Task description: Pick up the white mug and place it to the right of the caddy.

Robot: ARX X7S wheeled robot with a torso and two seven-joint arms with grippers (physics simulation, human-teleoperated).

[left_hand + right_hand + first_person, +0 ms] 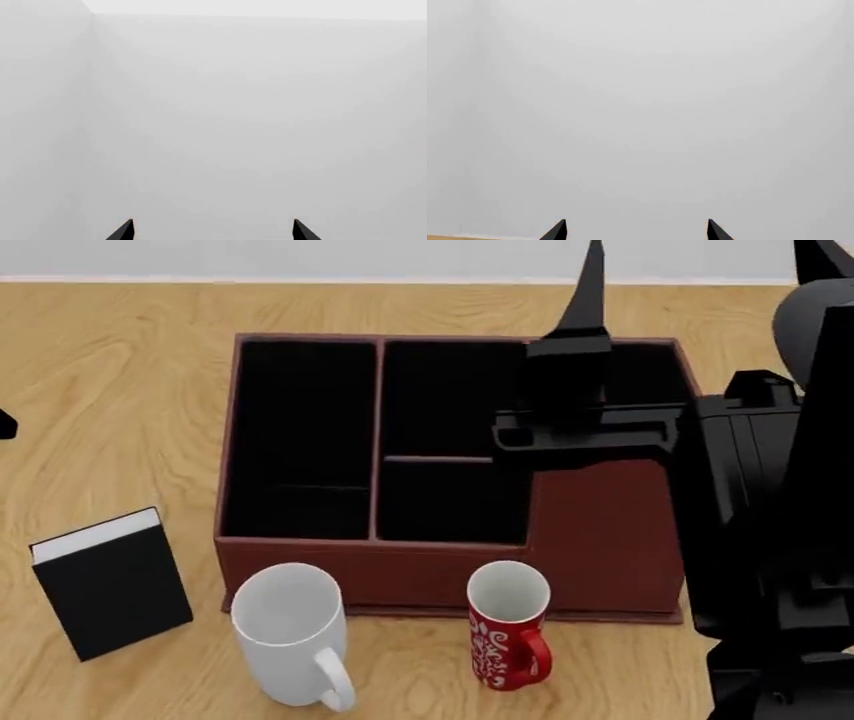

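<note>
White mug [288,633] upright near tabletop [120,390] front edge, just before the caddy [454,570]. Right claw [636,231] spread, empty, raised over caddy's far right, well apart from mug. Left claw [212,231] spread, empty, facing wall.

The white mug [288,630] stands upright on the table, handle toward the camera, just before the caddy [447,565], a big reddish-brown box with black-lined compartments
</note>
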